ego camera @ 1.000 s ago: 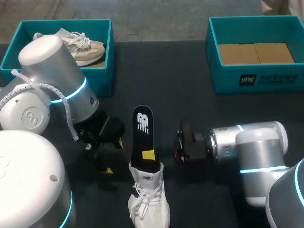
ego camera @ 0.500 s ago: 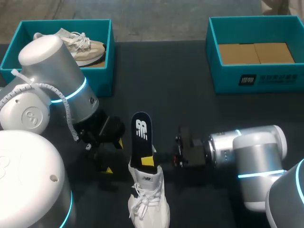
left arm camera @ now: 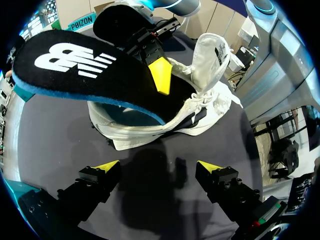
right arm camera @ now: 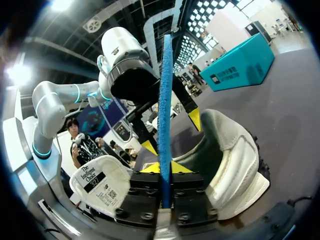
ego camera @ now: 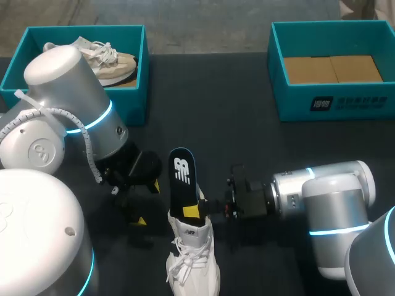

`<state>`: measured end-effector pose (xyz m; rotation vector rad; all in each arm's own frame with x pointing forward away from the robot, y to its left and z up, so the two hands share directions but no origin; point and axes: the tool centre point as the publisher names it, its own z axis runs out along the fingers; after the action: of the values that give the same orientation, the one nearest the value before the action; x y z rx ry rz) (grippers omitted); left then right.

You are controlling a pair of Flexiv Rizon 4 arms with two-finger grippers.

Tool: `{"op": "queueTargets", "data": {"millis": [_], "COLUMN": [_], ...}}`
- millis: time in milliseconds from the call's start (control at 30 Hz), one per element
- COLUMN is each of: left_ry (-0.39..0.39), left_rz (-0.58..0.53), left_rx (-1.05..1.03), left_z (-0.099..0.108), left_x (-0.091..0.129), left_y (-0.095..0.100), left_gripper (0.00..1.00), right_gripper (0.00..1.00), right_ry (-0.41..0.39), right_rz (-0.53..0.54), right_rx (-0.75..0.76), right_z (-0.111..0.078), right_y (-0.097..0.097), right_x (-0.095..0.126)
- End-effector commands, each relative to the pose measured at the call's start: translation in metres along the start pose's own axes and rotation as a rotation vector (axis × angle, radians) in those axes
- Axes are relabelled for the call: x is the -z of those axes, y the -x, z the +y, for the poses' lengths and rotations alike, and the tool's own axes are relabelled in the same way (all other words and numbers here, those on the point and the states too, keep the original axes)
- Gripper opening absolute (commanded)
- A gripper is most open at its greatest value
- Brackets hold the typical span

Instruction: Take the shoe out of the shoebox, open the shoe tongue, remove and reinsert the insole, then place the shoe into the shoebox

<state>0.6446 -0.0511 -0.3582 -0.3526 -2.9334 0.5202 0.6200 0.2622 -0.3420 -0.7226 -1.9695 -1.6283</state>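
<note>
At the white shoe's [ego camera: 194, 265] opening, our right gripper [ego camera: 192, 211] clamps the protruding black insole [ego camera: 181, 179], while our left gripper [left arm camera: 157, 166] hangs spread nearby.

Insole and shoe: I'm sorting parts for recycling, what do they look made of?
The insole: probably foam, matte black cloth top over a blue layer showing at its edge. The shoe: seemingly white knit fabric, soft and creased, with cloth laces.

I see a matt black cloth-topped insole [ego camera: 182, 182] with a blue foam edge, a white shoe [ego camera: 193, 262] of soft cloth and smooth panels, and a dull dark table [ego camera: 210, 105].
</note>
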Motion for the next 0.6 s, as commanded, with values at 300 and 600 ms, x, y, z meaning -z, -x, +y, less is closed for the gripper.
{"op": "queueTargets", "data": {"millis": [300, 600], "left_ry": [0.0, 0.0], "left_rz": [-0.001, -0.001], "left_rx": [-0.001, -0.001], "left_z": [0.0, 0.0], "left_x": [-0.001, -0.001], "left_y": [0.0, 0.0], "left_gripper": [1.0, 1.0], "right_gripper": [0.28, 0.27], "right_ry": [0.011, 0.039], "right_rz": [0.002, 0.008], "right_rx": [0.028, 0.061], "right_z": [0.008, 0.02], "right_y": [0.0, -0.003], "right_x": [-0.002, -0.002]}}
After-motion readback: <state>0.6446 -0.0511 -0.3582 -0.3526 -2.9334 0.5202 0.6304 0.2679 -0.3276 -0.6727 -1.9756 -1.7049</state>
